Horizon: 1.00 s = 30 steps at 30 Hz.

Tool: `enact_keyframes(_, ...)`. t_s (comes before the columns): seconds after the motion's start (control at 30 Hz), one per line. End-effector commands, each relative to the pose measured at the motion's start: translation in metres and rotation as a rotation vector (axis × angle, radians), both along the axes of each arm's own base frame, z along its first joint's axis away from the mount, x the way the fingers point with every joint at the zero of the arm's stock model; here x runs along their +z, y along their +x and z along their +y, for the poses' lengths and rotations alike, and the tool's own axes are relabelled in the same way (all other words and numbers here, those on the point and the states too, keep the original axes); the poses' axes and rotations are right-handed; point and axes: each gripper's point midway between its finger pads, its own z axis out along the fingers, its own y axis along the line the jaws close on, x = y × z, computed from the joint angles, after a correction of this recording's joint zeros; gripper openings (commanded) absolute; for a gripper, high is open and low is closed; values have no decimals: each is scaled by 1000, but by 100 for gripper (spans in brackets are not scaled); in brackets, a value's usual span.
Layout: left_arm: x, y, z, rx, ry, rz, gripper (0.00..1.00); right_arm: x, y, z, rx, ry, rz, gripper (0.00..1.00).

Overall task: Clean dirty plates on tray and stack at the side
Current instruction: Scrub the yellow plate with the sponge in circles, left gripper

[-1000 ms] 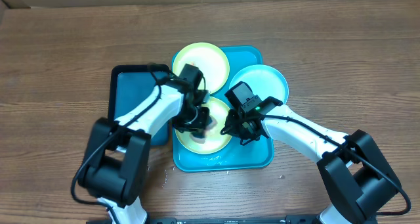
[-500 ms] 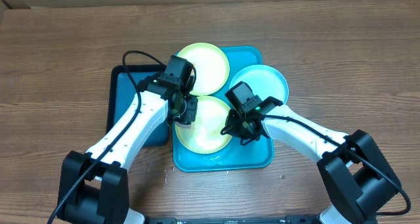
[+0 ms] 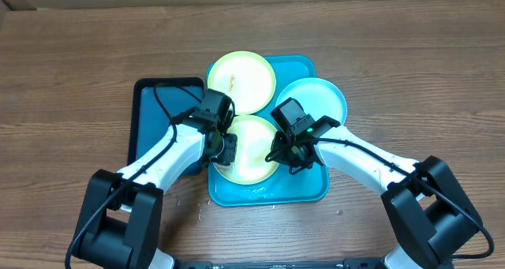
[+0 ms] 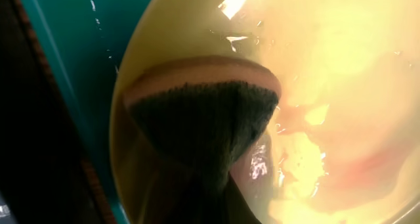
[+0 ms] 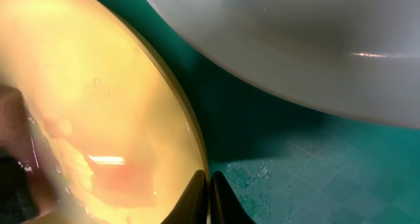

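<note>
Three plates (image 3: 251, 168) lie in the teal tray (image 3: 304, 186), which sits on a wooden table (image 3: 79, 64) with its left edge against a dark tray (image 3: 158, 115). The far yellow plate (image 3: 245, 76) sits at the tray's back left corner, overhanging the rim, and has a small orange smear (image 3: 232, 83) near its middle. The blue plate (image 3: 319, 102) sits at the back right, also reaching over the rim. The near yellow plate (image 3: 248, 162) lies in the front half of the tray, touching or slightly overlapping the far yellow one. The left gripper (image 3: 224, 148) is over this plate's left side, its jaws clamped on a sponge (image 4: 197, 109) with a dark scrubbing face and a pinkish backing. The sponge is pressed flat on the plate, whose surface is wet and streaked with pale red. The right gripper (image 3: 278, 154) is at the same plate's right edge, its fingers (image 5: 197, 201) drawn almost together and pinching the rim. Water drops dot the tray floor beside them.
</note>
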Motion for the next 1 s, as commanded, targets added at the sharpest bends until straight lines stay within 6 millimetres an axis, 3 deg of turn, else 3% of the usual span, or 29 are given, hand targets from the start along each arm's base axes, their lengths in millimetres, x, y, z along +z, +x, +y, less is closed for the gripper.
enact_keyframes(0.0, -13, -20, -19, -16, -109, 97, 4, 0, 3, -2, -7, -9, -13, 4)
enact_keyframes(0.23, 17, -27, -82, -69, -503, 166, 4, 0, 3, -2, -7, -9, -14, 4)
enact_keyframes(0.37, 28, -13, -91, -57, -567, 125, 4, 0, 3, -2, -7, -9, -13, 4)
enact_keyframes(0.53, 54, 21, -81, -34, -552, 13, 4, 0, 3, -2, -6, -10, -12, 4)
enact_keyframes(0.67, 72, 37, -60, -22, -414, -88, 4, 0, 3, -3, -7, -10, -13, 4)
enact_keyframes(0.73, 69, 36, -46, -22, -314, -110, 4, 0, 3, -2, -7, -10, -13, 4)
enact_keyframes(0.87, 44, 23, -13, -5, -67, -76, 4, 0, 3, -2, -7, -9, -14, 4)
enact_keyframes(0.97, 27, 12, -7, -16, 7, -37, 4, 0, 3, -2, -7, -9, -14, 4)
